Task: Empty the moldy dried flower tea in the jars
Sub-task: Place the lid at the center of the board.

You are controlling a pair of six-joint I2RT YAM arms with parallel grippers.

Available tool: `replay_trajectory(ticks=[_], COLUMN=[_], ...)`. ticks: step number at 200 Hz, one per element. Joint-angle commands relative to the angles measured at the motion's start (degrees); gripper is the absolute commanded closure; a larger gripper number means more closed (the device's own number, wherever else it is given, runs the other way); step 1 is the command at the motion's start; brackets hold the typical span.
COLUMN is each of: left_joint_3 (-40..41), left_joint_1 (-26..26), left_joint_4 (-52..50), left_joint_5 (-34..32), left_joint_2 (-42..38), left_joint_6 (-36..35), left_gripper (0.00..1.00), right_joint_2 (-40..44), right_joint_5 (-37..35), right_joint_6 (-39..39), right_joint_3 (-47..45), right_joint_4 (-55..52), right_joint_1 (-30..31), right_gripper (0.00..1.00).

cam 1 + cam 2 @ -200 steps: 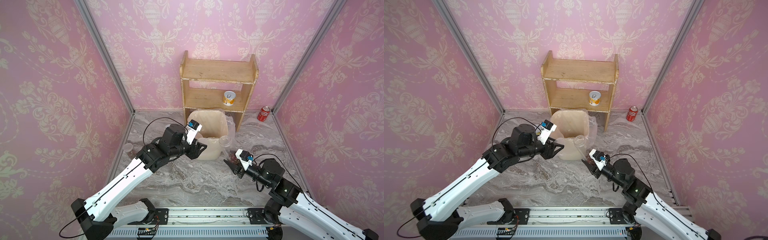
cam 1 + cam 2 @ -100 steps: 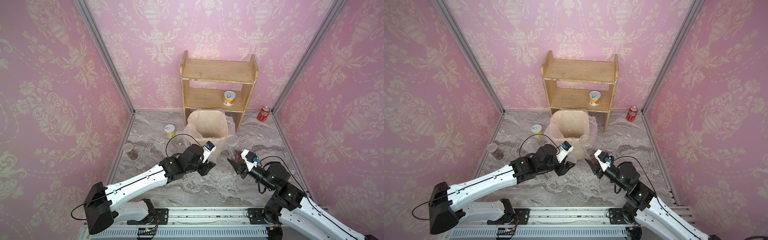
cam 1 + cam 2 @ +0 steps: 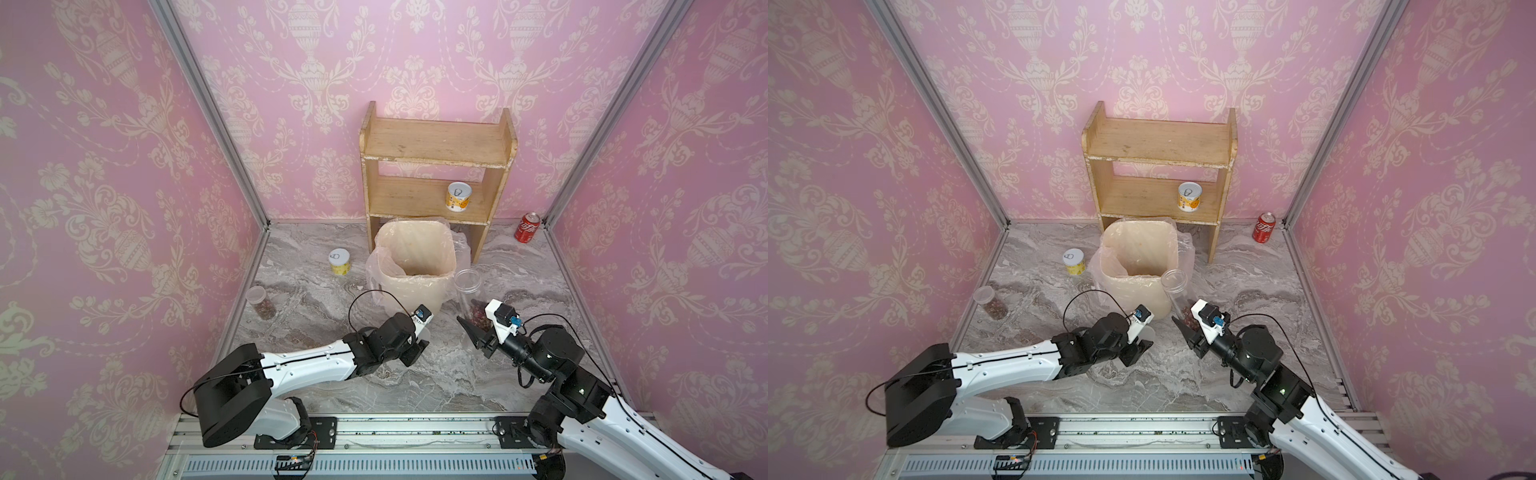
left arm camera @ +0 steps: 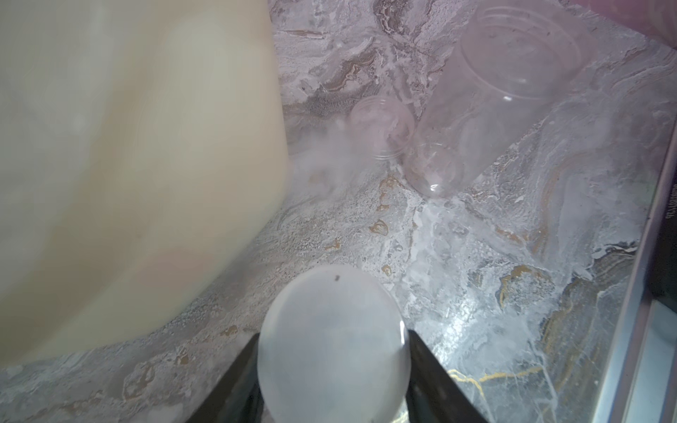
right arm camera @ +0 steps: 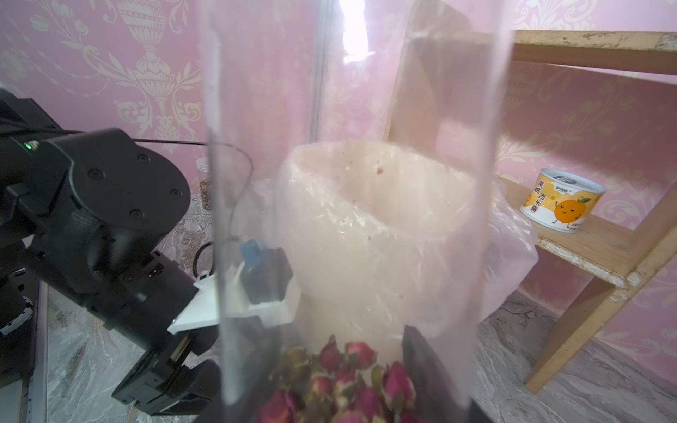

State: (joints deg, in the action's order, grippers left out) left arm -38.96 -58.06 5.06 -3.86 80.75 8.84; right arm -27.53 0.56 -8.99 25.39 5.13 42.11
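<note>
Between the black fingers of my left gripper sits a round, frosted lid, clamped at its rim. My right gripper clasps the clear cylindrical jar near its base; the dried flower tea, pinkish buds, lies heaped at the bottom, its open mouth just beside the beige, bag-lined bin.

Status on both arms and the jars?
Left gripper shut on lid, low in front of bin. Right gripper shut on open jar, mouth up, tea inside. Lidded jar by wall. Nothing between open jar and bin.
</note>
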Motion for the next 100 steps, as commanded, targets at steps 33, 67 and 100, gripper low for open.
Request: replay_trajectory(ticks=[33, 67, 100], left_joint_3=[4.0, 5.0, 4.4], left_joint_1=[-1.6, -1.9, -1.9], left_joint_4=[13.7, 18.6, 20.4], left_joint_5=[-5.6, -7.2, -7.8], left_joint_2=[5.8, 9.8, 13.0], left_joint_6=[0.0, 0.4, 0.7], left_gripper=[0.70, 0.69, 0.65], right_joint_2=[0.1, 0.5, 0.8], right_joint_5=[-0.4, -0.2, -0.2], right_joint_6=[0.8, 0.8, 0.8], right_joint_3=[0.3, 0.4, 0.4], right_joint_4=[0.4, -0.2, -0.6], right_joint_1=[0.1, 0.0, 0.0], right_gripper=[0.74, 0.74, 0.74])
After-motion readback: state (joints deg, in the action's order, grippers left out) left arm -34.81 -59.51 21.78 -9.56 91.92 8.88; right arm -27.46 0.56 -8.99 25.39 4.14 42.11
